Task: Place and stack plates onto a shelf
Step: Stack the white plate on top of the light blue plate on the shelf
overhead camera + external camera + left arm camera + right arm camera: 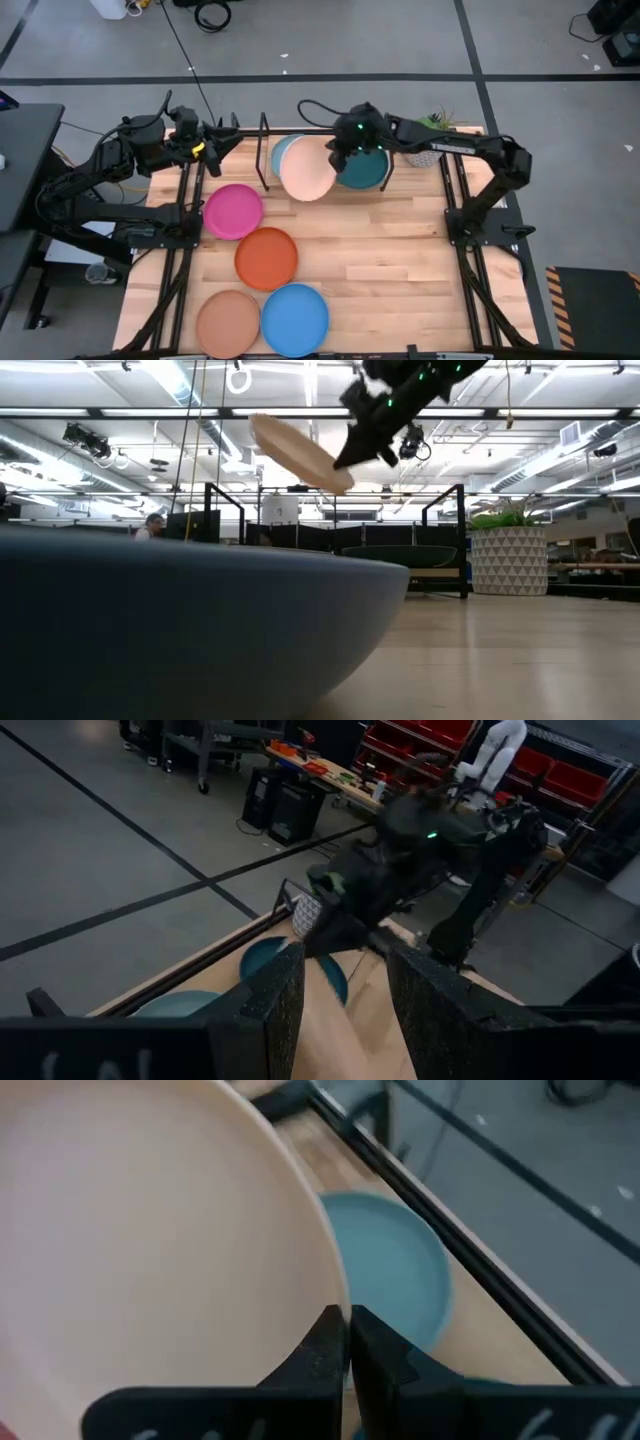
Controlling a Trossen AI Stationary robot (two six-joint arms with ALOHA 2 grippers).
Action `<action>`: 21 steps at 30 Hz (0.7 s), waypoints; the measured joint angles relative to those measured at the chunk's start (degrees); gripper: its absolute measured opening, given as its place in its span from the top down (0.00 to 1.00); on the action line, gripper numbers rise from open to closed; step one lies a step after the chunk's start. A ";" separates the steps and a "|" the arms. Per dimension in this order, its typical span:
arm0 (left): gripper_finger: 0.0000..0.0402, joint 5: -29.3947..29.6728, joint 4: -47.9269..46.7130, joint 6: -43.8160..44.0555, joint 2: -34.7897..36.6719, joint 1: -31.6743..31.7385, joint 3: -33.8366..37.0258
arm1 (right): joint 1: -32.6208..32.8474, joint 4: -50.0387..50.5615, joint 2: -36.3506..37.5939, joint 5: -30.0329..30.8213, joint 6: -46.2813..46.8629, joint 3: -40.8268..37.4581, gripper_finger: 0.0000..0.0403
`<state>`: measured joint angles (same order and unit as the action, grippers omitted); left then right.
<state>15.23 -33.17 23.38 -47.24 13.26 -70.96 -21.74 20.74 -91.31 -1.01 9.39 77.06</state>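
- The right gripper (pixel 347 1342) has its fingers pressed together on the rim of the cream plate (pixel 307 168), holding it lifted and tilted above the far end of the counter (pixel 390 270).
- Seen from counter height, that cream plate (pixel 298 453) hangs in the air, slanting down toward the gripper.
- Under and beside it sits the light teal plate (pixel 395 1270), lying flat by the shelf (pixel 265 150), partly covered by the cream one from above.
- The dark teal plate (pixel 365 170) lies just to the right of the cream plate, under the right arm.
- The left gripper (pixel 212 152) waits at the far left edge of the counter, its fingers (pixel 270 1010) spread with nothing between them.
- Nearer the front, the magenta plate (pixel 233 211), orange plate (pixel 266 258), tan plate (pixel 228 322) and blue plate (pixel 295 319) lie flat on the counter; magenta and orange touch at their edges, tan and blue sit side by side.
- A potted plant (pixel 508 555) stands at the far right corner.
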 joint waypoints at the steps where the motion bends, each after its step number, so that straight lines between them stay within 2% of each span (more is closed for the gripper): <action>1: 0.62 0.32 0.00 0.00 0.00 -0.01 0.00 | -0.82 0.16 -0.99 -0.06 -0.18 0.00 0.96; 7: 0.62 0.78 0.20 0.02 0.00 0.02 0.00 | -4.89 -0.21 -7.42 -1.73 -0.41 2.43 0.96; 17: 0.62 0.80 0.12 0.09 0.00 0.02 0.00 | -8.43 -0.08 -19.27 -4.79 -1.73 13.80 0.96; 21: 0.62 0.80 -0.12 0.43 0.00 0.02 0.00 | -9.24 3.15 -23.13 -6.30 -2.01 17.95 0.96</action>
<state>16.03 -33.29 23.81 -47.24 13.28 -70.96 -30.98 23.89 -114.44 -7.31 7.38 95.00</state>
